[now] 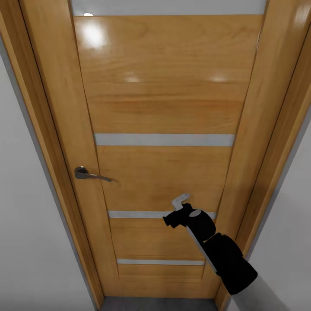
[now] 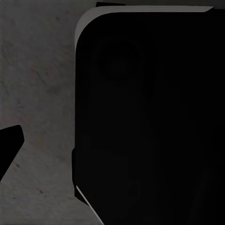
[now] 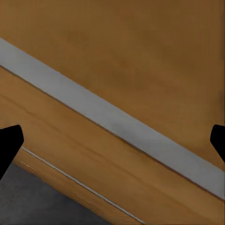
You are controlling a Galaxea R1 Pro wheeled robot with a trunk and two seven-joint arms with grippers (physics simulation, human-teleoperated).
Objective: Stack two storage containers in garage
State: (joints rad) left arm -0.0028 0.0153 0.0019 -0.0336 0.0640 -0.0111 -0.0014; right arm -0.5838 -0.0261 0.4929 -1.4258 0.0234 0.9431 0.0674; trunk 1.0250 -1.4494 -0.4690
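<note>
**Right arm raised before a shut door, bins elsewhere**

Here the robot stands close before a wooden door (image 1: 164, 142) with grey inlaid strips, set in a matching frame between pale walls. The lever handle (image 1: 88, 173) sits at the door's left edge, lever pointing toward the middle. The right pincer (image 1: 180, 202) is held up in front of the lower door panel, well right of and lower than the handle, not touching it. In the right wrist view its two dark fingertips (image 3: 9, 140) stand at opposite edges of the picture, so it is wide open and holds nothing; the door's grey strip (image 3: 117, 126) runs between them, with dark floor (image 3: 28, 197) below.

The left wrist view gives a dark rounded robot part (image 2: 150, 117) over speckled grey floor (image 2: 37, 93), with one dark fingertip (image 2: 8, 145) at the edge; whether the left pincer is open cannot be told.

The step in hand appears to be opening this door on the way between rooms. No bin is carried by the right arm; where the two bins lie cannot be told from here.

To do it well, the right pincer should travel left and up to the lever's free end, close over it squarely, press down fully, and only then swing the door, with the base clear of its arc.
</note>
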